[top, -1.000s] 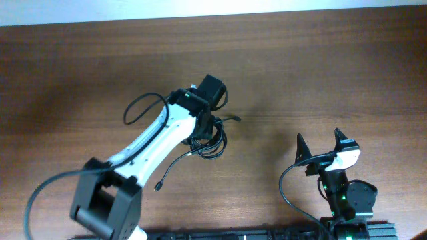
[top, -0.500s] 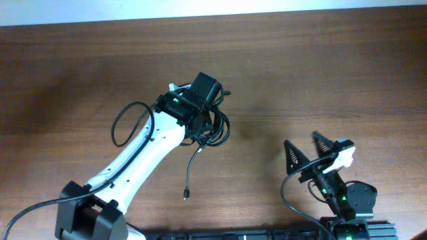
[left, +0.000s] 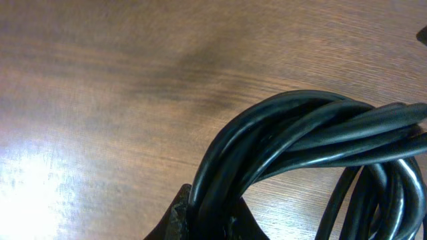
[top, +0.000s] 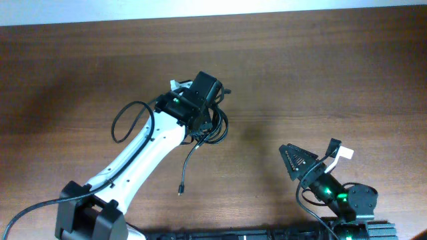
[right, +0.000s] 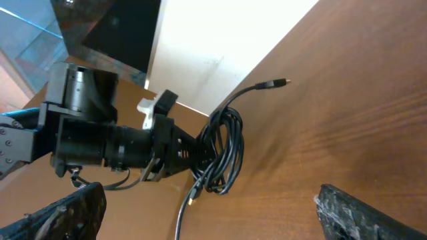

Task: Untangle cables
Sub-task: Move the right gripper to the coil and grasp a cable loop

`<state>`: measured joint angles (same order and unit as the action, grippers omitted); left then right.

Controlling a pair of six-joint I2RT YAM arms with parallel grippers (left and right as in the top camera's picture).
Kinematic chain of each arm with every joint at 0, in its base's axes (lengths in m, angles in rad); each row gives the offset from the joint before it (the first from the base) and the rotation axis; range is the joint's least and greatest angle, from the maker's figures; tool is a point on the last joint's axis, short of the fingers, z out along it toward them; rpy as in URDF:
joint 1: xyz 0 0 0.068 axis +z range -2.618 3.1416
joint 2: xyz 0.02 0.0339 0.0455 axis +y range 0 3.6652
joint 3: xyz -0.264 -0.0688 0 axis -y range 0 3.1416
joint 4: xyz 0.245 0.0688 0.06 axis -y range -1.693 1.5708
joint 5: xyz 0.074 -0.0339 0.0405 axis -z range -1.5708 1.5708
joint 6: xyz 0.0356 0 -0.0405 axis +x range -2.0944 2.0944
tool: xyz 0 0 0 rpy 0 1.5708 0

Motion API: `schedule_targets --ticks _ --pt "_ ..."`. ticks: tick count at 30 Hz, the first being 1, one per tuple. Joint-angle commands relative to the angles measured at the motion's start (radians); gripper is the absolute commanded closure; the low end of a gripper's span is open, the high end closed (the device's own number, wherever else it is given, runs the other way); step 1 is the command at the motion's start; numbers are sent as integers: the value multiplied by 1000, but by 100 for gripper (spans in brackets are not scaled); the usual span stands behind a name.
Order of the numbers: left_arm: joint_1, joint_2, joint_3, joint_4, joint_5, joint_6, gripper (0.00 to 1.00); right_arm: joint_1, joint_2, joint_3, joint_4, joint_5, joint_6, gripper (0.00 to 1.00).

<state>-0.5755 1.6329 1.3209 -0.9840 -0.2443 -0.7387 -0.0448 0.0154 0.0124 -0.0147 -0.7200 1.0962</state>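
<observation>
The cables [top: 217, 128] sit bunched just above the centre of the overhead frame, in the left gripper [top: 208, 119], over the table [top: 320, 67]. One loose end [top: 181, 192] trails down toward lower centre. The right gripper [top: 308, 149] sits well apart at lower right.

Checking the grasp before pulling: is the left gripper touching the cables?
Touching. In the right wrist view the cables hang pinched in the left gripper; the left wrist view shows them pressed against it.
</observation>
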Motion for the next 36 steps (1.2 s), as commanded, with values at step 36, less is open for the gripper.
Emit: schedule_targets --ticks 36 --pt "35 -62 23 143 406 576 100 35 901 412 -190 -230 -412 20"
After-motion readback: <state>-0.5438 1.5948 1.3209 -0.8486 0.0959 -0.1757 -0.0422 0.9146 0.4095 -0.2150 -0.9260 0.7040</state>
